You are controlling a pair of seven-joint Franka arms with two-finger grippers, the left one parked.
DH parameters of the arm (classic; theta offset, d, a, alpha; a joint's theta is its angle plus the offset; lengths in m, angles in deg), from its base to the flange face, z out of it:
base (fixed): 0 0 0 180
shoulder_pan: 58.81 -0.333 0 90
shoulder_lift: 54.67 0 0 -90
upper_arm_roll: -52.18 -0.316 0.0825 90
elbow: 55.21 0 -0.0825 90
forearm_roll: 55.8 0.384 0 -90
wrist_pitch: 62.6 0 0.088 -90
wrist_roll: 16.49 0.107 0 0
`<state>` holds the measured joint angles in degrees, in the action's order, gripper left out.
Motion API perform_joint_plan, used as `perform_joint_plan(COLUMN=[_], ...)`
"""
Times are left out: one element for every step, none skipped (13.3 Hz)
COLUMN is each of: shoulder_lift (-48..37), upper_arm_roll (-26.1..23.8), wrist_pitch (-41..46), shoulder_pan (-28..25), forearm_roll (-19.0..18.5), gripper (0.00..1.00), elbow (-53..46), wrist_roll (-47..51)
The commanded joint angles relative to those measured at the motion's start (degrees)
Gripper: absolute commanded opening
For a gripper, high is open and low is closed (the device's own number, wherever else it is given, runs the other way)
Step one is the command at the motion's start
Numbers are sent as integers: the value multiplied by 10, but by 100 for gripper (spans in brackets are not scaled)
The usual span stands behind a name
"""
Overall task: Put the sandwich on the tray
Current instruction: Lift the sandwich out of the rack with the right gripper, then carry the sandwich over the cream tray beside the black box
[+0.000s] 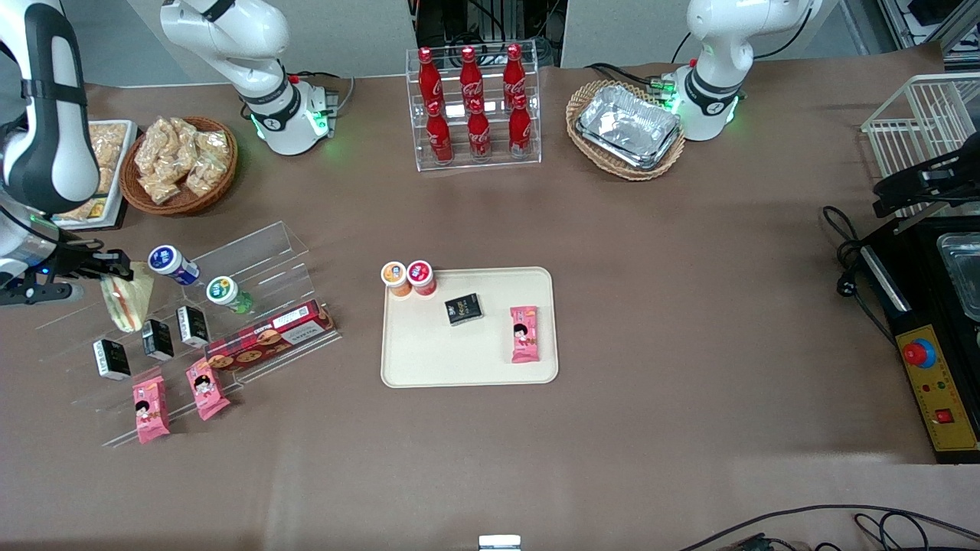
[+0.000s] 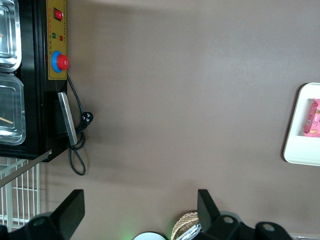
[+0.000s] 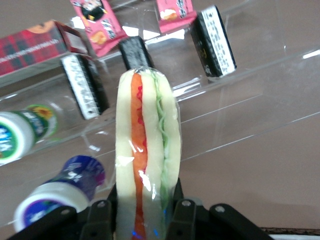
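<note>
Currently: gripper [image 1: 115, 269] clamped on sandwich [image 1: 129, 300], above the acrylic display steps [image 1: 230, 260]. Tray [image 1: 429, 352] lies well apart, mid-table.

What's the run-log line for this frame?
gripper: shut on sandwich | position: above clear display stand | tray: no sandwich yet

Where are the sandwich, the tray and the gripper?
sandwich [image 3: 145, 150]: right wrist view, orange filling layer.
tray [image 1: 436, 360]: front view, bare floor nearest the camera.
gripper [image 3: 142, 212]: right wrist view, between fingertips clamping the sandwich.
</note>
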<state>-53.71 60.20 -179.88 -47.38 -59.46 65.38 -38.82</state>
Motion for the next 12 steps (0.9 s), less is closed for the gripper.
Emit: perform_joint_plan(shoulder_lift=[6, 12, 20, 31, 44, 60, 72, 77, 80, 81, 86, 91], upper_arm_roll=[-3, -3, -3, -4, -4, -5, -5, -5, -5, -5, -5, -5], wrist_pitch=[108, 118, 135, 155, 173, 189, 202, 209, 212, 212, 213, 213], shoulder_pan=[-32, -44, -54, -65, -73, -83, -93, -111, -131, -159, -184, -209], forearm_roll=[-7, -8, -16, -16, -13, -10, -3, 8, 9, 8, 5, 4], gripper=[41, 41, 41, 41, 41, 41, 41, 41, 41, 41, 41, 41], elbow=[-108, -132, -160, -193, -226, -255, -278, -291, -298, -304, -315, -323], wrist_roll=[-3, -5, -19, -47, -76, -107, -132, -149, -153, -153, -153, -153])
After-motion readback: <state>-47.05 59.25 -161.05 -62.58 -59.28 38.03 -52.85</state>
